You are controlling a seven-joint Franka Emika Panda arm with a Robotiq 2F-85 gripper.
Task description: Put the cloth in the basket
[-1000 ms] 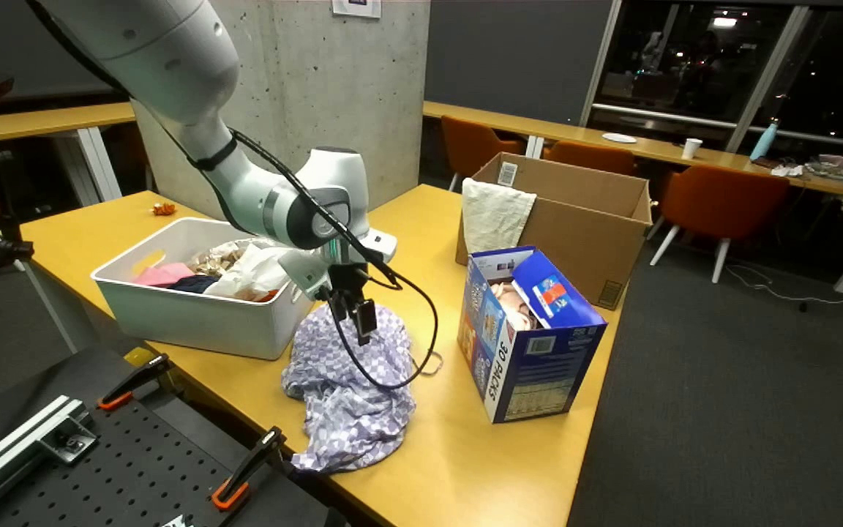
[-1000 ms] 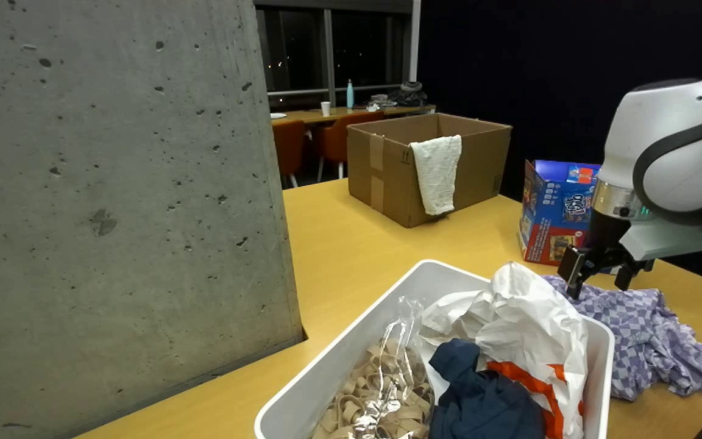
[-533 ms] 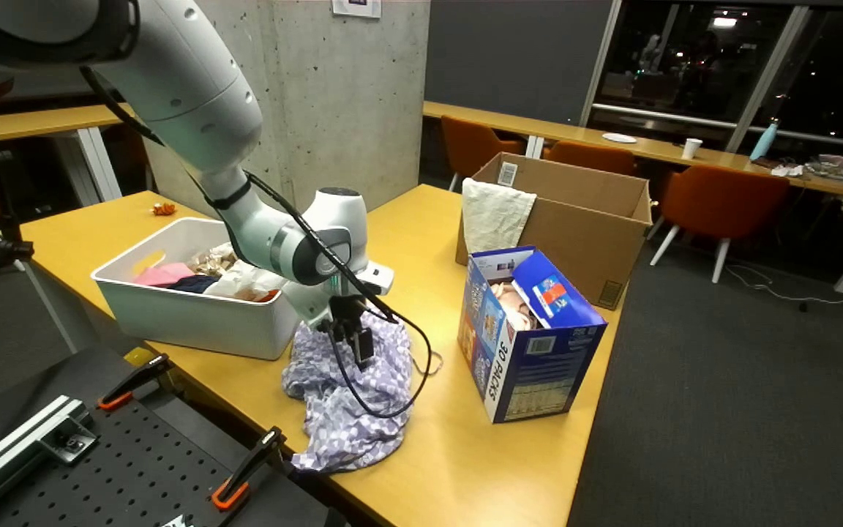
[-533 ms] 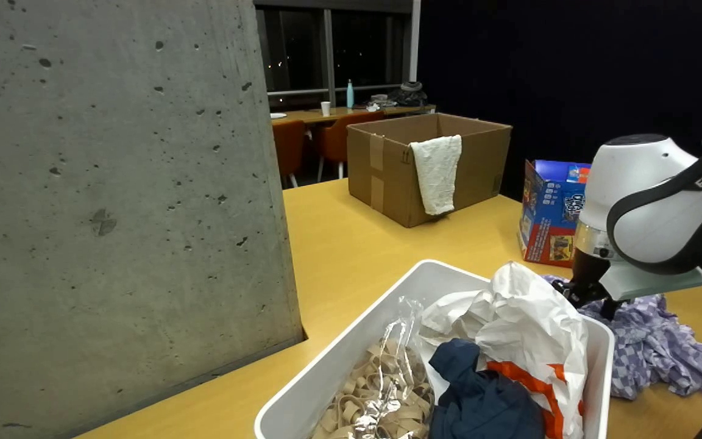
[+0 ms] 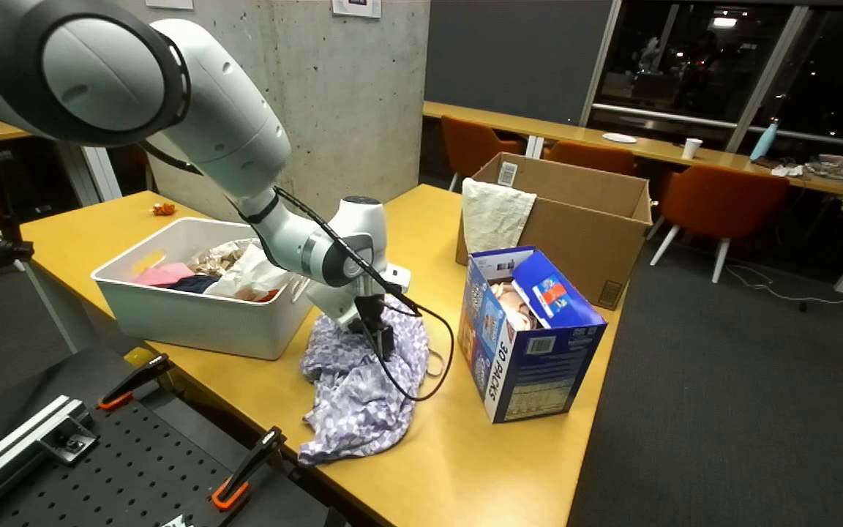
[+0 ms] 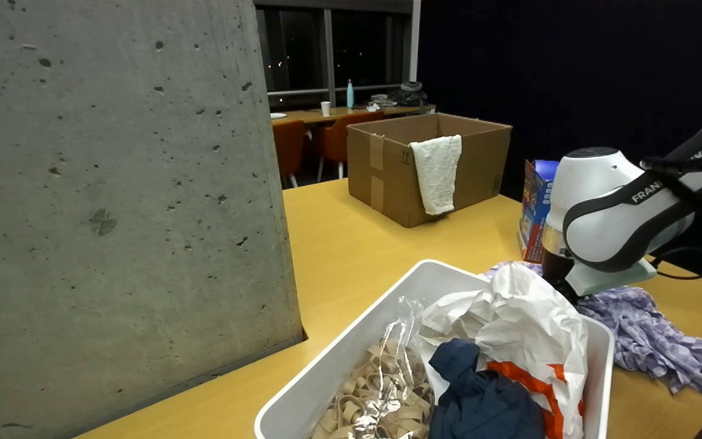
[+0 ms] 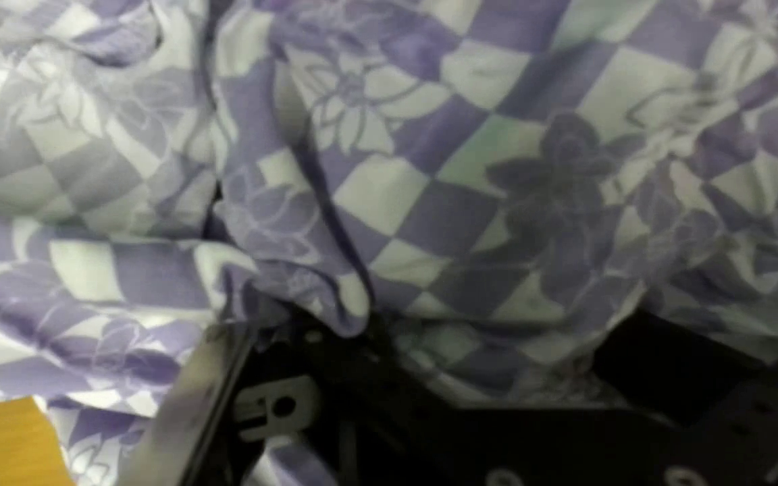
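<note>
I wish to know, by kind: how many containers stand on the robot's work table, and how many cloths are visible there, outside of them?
Containers: 3 (basket, cardboard box, blue carton)
Cloths: 2 (checked cloth, white towel)
Total: 5

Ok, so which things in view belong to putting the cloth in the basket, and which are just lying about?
Part of the job:
white plastic basket
purple-and-white checked cloth, lying outside the basket
claw, jaws apart, down at the cloth

Just lying about:
cardboard box
off-white towel, draped over the box's rim
blue carton
white cup
light-blue bottle
small orange item
</note>
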